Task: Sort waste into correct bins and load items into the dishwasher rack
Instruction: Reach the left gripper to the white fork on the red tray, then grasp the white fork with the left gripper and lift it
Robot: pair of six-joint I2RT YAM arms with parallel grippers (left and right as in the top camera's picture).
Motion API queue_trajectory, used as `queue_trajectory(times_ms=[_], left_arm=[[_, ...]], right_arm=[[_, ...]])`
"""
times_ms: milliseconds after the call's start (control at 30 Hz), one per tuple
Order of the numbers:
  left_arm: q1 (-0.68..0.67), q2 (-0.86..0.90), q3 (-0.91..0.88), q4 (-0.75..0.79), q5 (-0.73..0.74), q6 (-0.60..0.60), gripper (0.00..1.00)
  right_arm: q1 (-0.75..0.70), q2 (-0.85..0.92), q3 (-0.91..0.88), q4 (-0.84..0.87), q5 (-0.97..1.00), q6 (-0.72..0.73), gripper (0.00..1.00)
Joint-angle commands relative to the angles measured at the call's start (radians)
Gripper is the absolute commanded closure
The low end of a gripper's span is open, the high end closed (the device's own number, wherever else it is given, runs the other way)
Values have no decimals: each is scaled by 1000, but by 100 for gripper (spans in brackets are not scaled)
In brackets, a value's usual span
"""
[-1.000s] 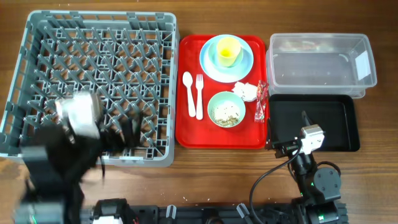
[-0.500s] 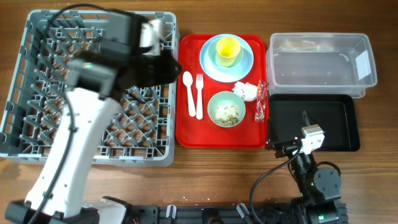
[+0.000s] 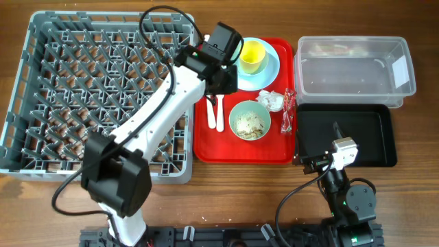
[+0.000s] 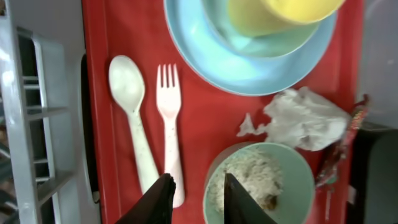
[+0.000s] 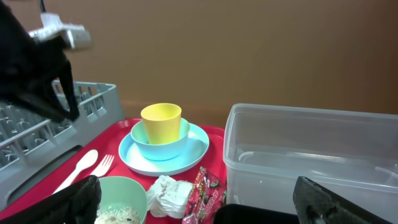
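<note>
My left gripper (image 3: pixel 219 88) hangs over the white fork (image 4: pixel 169 112) and spoon (image 4: pixel 127 81) on the red serving tray. Its jaws are open only a narrow gap, with nothing between them; the fork's handle end and the rim of the mint bowl (image 3: pixel 249 121) of rice scraps (image 4: pixel 255 180) lie below. The yellow cup (image 3: pixel 252 55) stands in a pale bowl on the blue plate (image 3: pixel 271 74). A crumpled napkin (image 3: pixel 271 100) and a red wrapper (image 3: pixel 287 111) lie beside the rice bowl. My right gripper (image 3: pixel 317 162) rests wide open and empty at the black tray's near edge.
The grey dishwasher rack (image 3: pixel 96 89) fills the left side, touching the red tray (image 3: pixel 206 147). The clear tub (image 3: pixel 353 68) stands at the back right with the black tray (image 3: pixel 346 137) in front of it. The left arm stretches across the rack's right half.
The left arm swung from the rack's front left across it to the red tray, and its jaws narrowed from wide open. The right arm has not moved.
</note>
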State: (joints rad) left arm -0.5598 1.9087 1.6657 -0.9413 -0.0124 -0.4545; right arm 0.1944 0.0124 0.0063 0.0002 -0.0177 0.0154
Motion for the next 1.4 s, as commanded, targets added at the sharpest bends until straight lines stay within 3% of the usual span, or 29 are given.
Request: queue_trajectory(times_ms=[0, 200, 400, 467, 633, 700, 733, 800, 1100, 1267, 1367], left_arm=[[8, 62, 16, -37, -31, -3, 74], [7, 180, -36, 31, -30, -26, 82], [5, 227, -66, 87, -31, -26, 81], [5, 228, -110, 136, -31, -26, 76], [5, 229, -234, 282, -31, -26, 76], [5, 229, -262, 307, -31, -26, 83], [5, 229, -264, 306, -31, -26, 94], [5, 222, -262, 310, -31, -26, 96], [8, -111, -204, 218, -31, -21, 96], [8, -348, -204, 73, -218, -21, 96], [8, -439, -204, -45, -251, -20, 96]], right_arm=[[-5, -8, -1, 6, 10, 13, 0], [-5, -8, -1, 6, 10, 13, 0], [-5, -8, -1, 6, 10, 13, 0], [-5, -8, -1, 6, 10, 13, 0], [-5, -8, -1, 6, 10, 13, 0], [-5, -8, -1, 6, 10, 13, 0], [-5, -8, -1, 6, 10, 13, 0], [-5, -8, -1, 6, 10, 13, 0], [-5, -8, -1, 6, 10, 13, 0], [-5, -8, -1, 6, 10, 13, 0], [-5, -8, -1, 6, 10, 13, 0]])
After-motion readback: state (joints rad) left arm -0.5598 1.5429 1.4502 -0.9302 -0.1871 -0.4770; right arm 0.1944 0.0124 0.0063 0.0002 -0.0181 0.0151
